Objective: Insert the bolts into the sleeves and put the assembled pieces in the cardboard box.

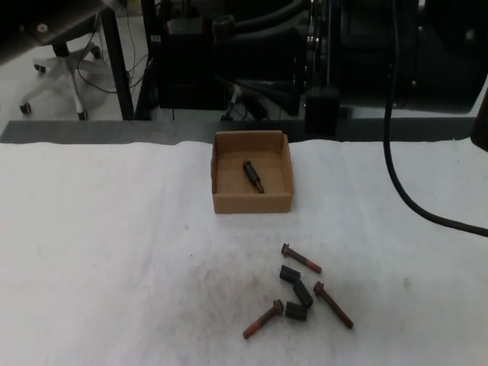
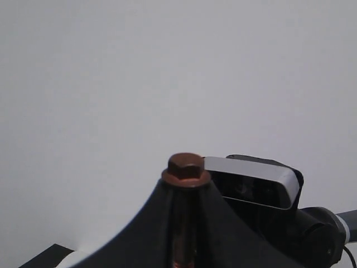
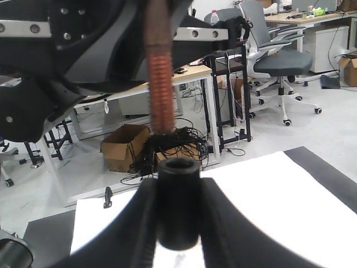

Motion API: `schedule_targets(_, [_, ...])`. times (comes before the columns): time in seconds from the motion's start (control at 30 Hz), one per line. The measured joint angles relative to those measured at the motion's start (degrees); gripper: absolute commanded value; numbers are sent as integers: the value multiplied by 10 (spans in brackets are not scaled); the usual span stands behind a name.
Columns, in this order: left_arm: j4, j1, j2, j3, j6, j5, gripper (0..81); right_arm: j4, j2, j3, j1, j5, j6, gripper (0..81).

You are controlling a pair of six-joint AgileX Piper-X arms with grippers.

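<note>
Closed tight, the left arm's jaws grip a copper-coloured metal bolt with a hexagonal flanged head [image 2: 186, 167] by its shank, the head standing clear of the black fingertips [image 2: 150, 223]. Its ridged threaded end is aimed along one line at the open bore of a matte black cylindrical sleeve [image 3: 178, 201], clamped in the right arm's jaws. On the white cloth-covered table [image 1: 114, 252], three loose copper bolts [image 1: 301, 259] and three stubby black sleeves [image 1: 290, 273] lie at mixed angles near an open brown cardboard box [image 1: 252, 203], where one assembled piece [image 1: 253, 175] lies flat.

white cloth [image 1: 91, 252] on bench, blk cable [image 1: 387, 145], office chair [image 1: 65, 65] behind.
</note>
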Motion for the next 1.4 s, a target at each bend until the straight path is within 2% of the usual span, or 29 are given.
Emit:
schedule_targets(0.87, [63, 0, 0, 0, 60, 0, 2, 2, 0, 0, 0, 0, 0, 8])
schedule_targets(1.4, [71, 13, 0, 0, 65, 0, 2, 2, 0, 0, 0, 0, 0, 8])
